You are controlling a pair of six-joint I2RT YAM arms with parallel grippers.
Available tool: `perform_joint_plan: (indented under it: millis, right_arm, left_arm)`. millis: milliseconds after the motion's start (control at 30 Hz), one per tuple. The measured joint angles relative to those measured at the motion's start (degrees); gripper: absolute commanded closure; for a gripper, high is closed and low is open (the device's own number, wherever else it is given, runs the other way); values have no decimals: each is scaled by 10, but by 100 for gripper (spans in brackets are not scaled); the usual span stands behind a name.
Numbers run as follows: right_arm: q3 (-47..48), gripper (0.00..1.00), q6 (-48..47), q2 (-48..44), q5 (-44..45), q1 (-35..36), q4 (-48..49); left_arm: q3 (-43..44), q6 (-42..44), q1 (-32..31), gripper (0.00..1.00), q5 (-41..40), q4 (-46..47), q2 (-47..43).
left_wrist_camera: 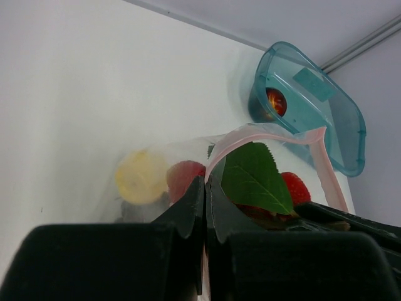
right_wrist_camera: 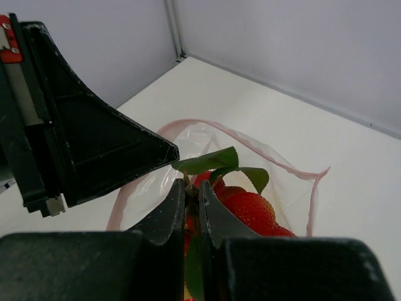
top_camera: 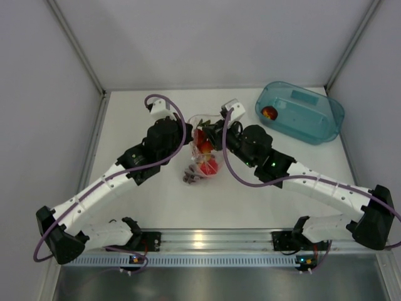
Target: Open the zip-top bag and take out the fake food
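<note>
The clear zip-top bag (top_camera: pixel 202 157) is held up over mid-table with its pink zip mouth (right_wrist_camera: pixel 250 141) open. My left gripper (left_wrist_camera: pixel 205 182) is shut on the bag's pink-edged rim (left_wrist_camera: pixel 216 153). My right gripper (right_wrist_camera: pixel 192 187) reaches into the mouth and is shut on the stem of the red berries (right_wrist_camera: pixel 250 210) with green leaves (right_wrist_camera: pixel 207 160). Through the bag I see a yellow lemon (left_wrist_camera: pixel 141 177) and a red apple (left_wrist_camera: pixel 183 175). The leaf (left_wrist_camera: pixel 254 175) and a berry (left_wrist_camera: pixel 294 188) show at the mouth. Dark grapes (top_camera: pixel 191 177) sit at the bag's near end.
A teal translucent tub (top_camera: pixel 301 113) stands at the back right with one red fruit (top_camera: pixel 269 113) inside; it also shows in the left wrist view (left_wrist_camera: pixel 313 106). Grey walls close in the table at the left, the back and the right.
</note>
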Motion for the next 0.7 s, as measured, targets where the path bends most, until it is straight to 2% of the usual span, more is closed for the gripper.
perform_joint_plan:
  millis: [467,700]
  right_arm:
    - [6,100,-15,-85,-13,1,4]
    - [65,100,-13,-87,-8,-4,-6]
  left_arm:
    - [0,7,7,100,0,0,18]
    - [0,7,8,100,3,0,22]
